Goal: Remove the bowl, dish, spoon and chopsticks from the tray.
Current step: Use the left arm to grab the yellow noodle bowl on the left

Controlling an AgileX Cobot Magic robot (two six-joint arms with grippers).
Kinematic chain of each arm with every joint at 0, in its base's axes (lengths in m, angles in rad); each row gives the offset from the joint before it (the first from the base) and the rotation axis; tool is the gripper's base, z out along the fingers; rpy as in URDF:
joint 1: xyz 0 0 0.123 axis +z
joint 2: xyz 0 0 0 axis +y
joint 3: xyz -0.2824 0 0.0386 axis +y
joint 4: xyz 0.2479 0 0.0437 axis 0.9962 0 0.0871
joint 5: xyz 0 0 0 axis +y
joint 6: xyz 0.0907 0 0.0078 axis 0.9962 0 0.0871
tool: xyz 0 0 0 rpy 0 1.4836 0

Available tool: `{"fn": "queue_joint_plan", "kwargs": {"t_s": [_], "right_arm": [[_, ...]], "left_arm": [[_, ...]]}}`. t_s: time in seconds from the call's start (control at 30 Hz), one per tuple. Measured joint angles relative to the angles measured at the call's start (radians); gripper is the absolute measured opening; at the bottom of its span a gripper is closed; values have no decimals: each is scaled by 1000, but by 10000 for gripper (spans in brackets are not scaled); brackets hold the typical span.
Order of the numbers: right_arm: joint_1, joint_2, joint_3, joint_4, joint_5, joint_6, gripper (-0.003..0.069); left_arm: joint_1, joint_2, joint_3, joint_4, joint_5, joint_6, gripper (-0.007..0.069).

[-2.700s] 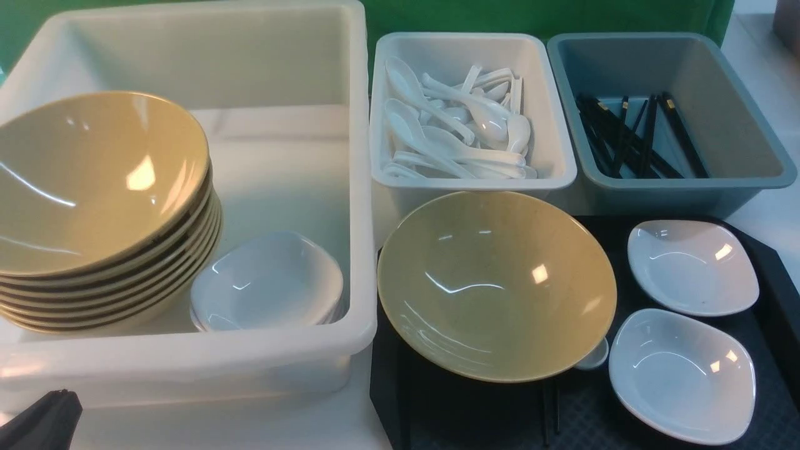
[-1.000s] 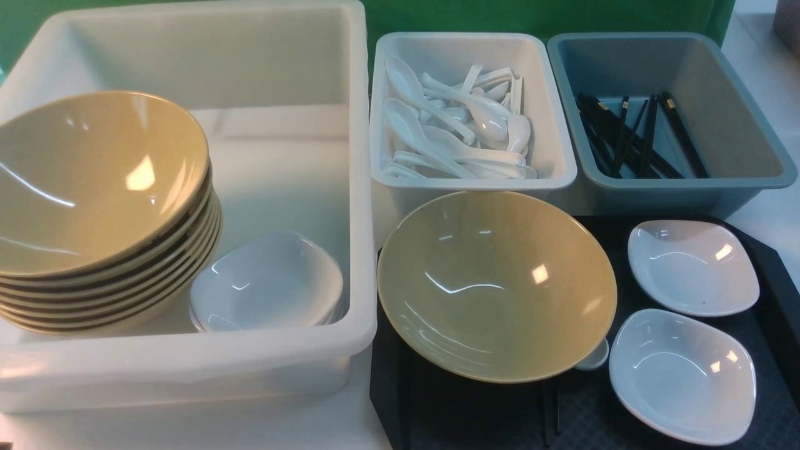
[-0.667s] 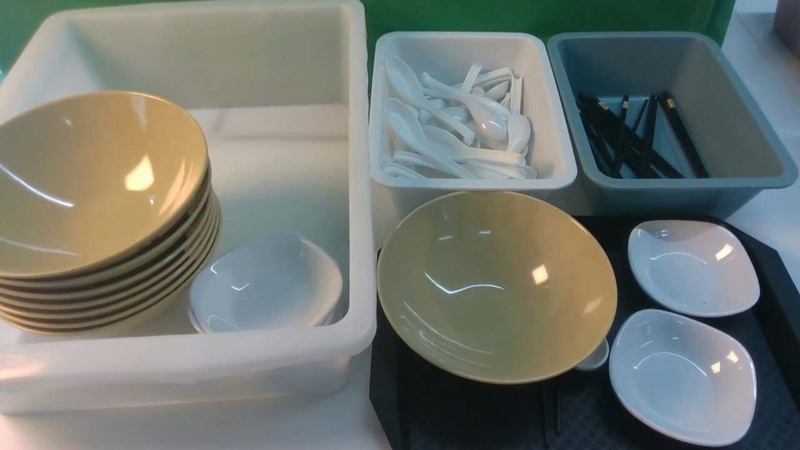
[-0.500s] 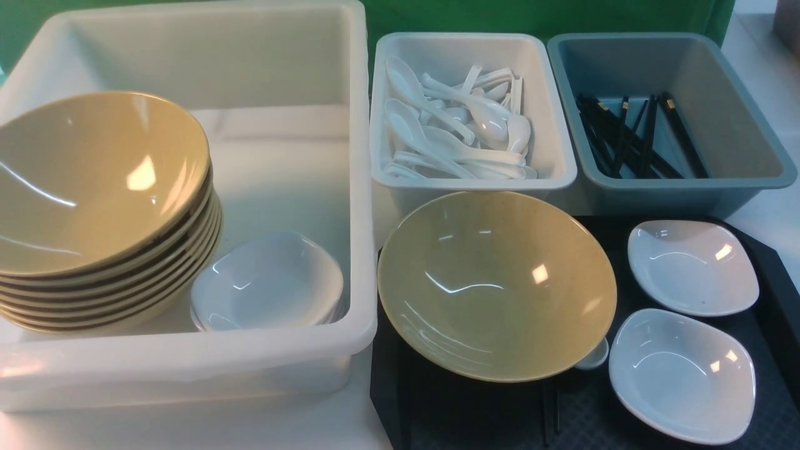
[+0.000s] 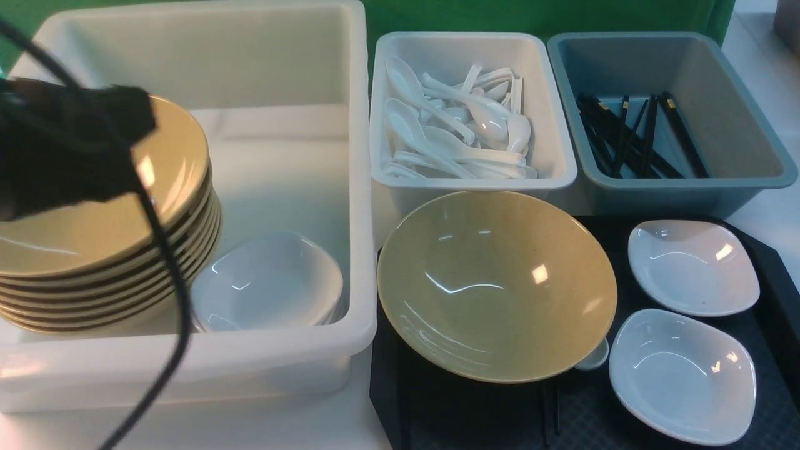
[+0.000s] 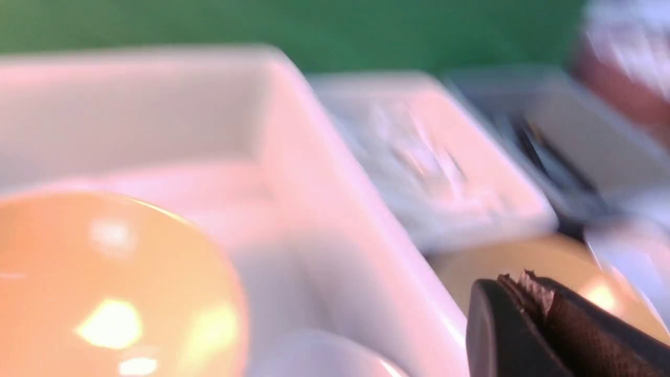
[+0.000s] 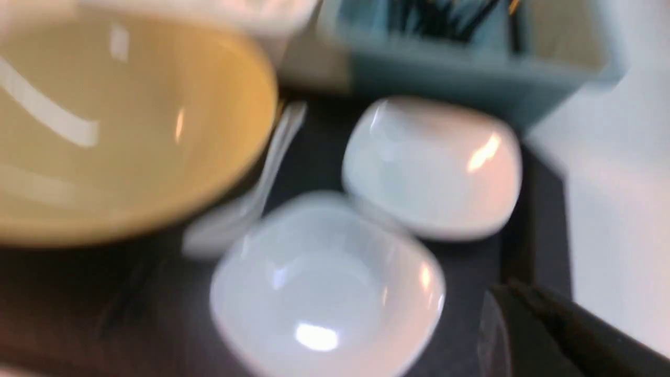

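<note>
Front view: the mustard-yellow bowl (image 5: 497, 284) sits on the black tray (image 5: 772, 269), two white dishes (image 5: 692, 267) right of it; spoon (image 5: 594, 357) and chopsticks (image 5: 550, 409) poke from under its near rim. Left of it, the left arm (image 5: 62, 150) hangs over stacked bowls (image 5: 125, 275).
Left wrist view: left gripper (image 6: 518, 283) pressed together, empty.
Right wrist view: right gripper (image 7: 502, 309) pressed together, blurred, past the dishes.

The tray (image 5: 462, 415) carries one yellow bowl (image 5: 497, 285), two white dishes (image 5: 692, 267) (image 5: 682, 375), one spoon (image 5: 594, 358) and one pair of chopsticks (image 5: 550, 412). There are three tubs: a large white tub (image 5: 359, 187), a small white tub (image 5: 475, 183) and a grey tub (image 5: 681, 184). The stacked bowls (image 5: 181, 250) number about seven.
</note>
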Motion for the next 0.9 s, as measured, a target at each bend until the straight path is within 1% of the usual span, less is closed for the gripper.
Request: {"fn": "queue_joint_plan", "kwargs": {"t_s": [0.07, 0.1, 0.2, 0.27, 0.3, 0.33, 0.37, 0.6, 0.63, 0.77, 0.9], "right_arm": [[14, 9, 0, 0, 39, -27, 37], [16, 8, 0, 1, 40, -31, 37], [34, 8, 1, 17, 16, -50, 37], [36, 8, 2, 23, 12, -51, 37], [39, 8, 2, 30, 5, -51, 37], [39, 8, 2, 32, 5, -51, 37], [40, 8, 2, 45, 4, -51, 37], [40, 8, 3, 56, -24, -50, 37], [40, 8, 3, 56, -26, -50, 38], [40, 8, 3, 62, -42, -49, 41], [40, 8, 3, 63, -47, -47, 42]], "left_arm": [[-61, 75, -55, -33, 56, 59, 11], [-83, 103, -66, -47, 64, 74, 11], [-195, 269, -172, -126, 99, 169, 11], [-222, 314, -201, -142, 103, 183, 11], [-263, 394, -248, -158, 109, 199, 11], [-267, 403, -260, -159, 110, 202, 11], [-299, 480, -307, -165, 115, 215, 11], [-366, 730, -455, -184, 118, 215, 11], [-367, 737, -462, -184, 118, 215, 11], [-372, 891, -530, -182, 187, 215, 11], [-372, 962, -561, -182, 231, 215, 11]]}}
